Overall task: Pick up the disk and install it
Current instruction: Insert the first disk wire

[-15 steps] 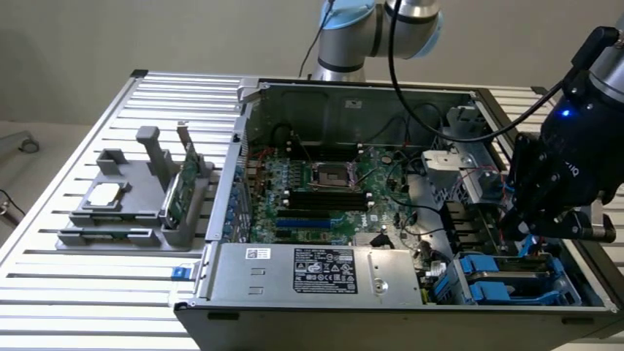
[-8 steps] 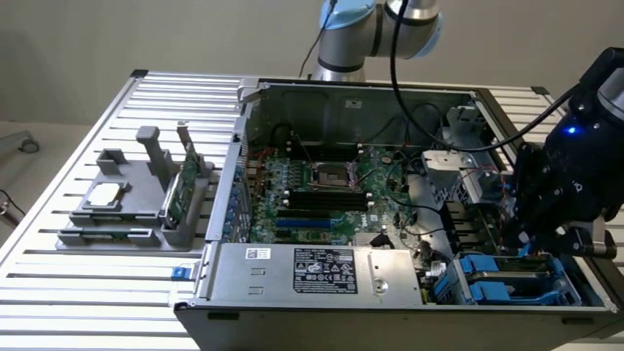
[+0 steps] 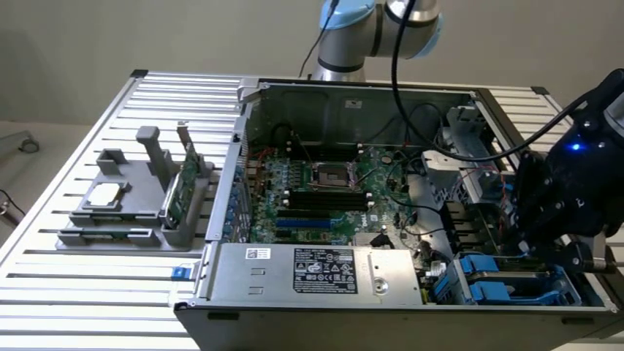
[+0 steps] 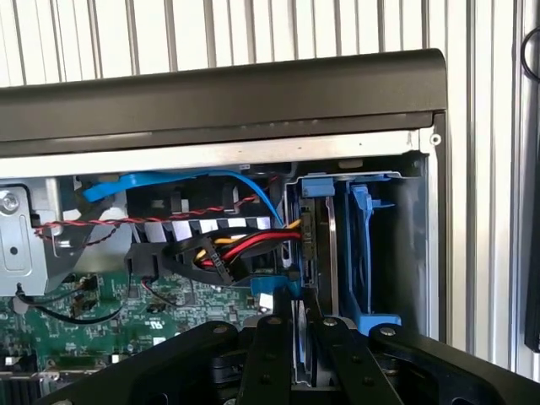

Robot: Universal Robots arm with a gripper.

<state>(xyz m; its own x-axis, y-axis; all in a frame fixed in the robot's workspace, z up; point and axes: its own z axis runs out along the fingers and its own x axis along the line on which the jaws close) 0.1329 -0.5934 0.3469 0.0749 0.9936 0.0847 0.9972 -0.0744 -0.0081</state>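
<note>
The disk stands on edge in the blue drive bay at a corner of the open computer case. Its silver side and a blue rail end show in the wrist view. My gripper is shut on the disk's near edge, with a black finger on each side of it. In the exterior view my gripper hangs low over the blue bay at the case's front corner, on the exterior view's right. There the arm hides most of the disk.
Red, yellow and black cables and a blue cable run close beside the bay. The motherboard and the labelled power supply fill the case. A grey fixture holds a small chip and a green card on the slatted table.
</note>
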